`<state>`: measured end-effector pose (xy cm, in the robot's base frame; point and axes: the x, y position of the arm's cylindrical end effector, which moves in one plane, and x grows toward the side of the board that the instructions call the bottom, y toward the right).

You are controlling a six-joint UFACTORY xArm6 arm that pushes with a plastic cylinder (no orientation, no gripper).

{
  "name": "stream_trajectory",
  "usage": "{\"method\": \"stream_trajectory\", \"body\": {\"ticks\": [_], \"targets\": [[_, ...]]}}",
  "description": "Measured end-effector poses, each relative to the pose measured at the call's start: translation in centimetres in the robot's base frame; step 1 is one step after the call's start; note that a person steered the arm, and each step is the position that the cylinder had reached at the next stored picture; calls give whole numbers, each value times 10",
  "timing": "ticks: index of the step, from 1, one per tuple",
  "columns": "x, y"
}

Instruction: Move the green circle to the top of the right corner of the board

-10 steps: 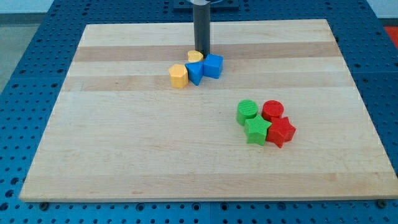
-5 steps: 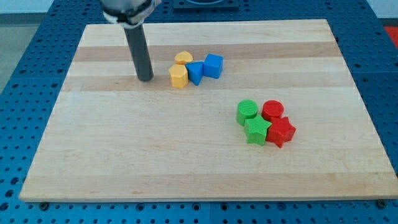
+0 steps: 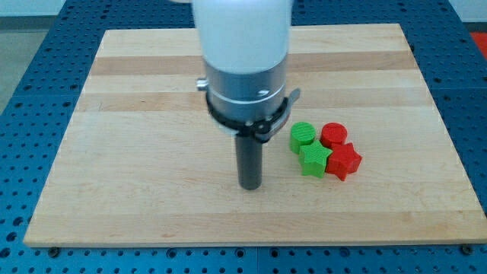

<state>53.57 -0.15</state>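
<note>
The green circle [image 3: 302, 135] stands right of the board's middle, touching a red circle [image 3: 332, 135] on its right and a green star [image 3: 313, 160] below it. A red star [image 3: 344, 161] sits right of the green star. My tip [image 3: 250, 185] rests on the board to the lower left of this cluster, apart from the green star. The arm's white and metal body [image 3: 243, 68] fills the upper middle of the view and hides the yellow and blue blocks behind it.
The wooden board [image 3: 152, 190] lies on a blue perforated table [image 3: 23, 91]. The board's top right corner [image 3: 399, 29] is in view.
My tip has moved from the upper left of the board, beside the yellow blocks, down and right to near the green star. The arm now hides the yellow and blue blocks.
</note>
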Motion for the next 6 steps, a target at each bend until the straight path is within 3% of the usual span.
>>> {"method": "stream_trajectory", "body": {"ticks": [1,4,6], "targets": [[-26,24],[-50,92],[-101,95]]}}
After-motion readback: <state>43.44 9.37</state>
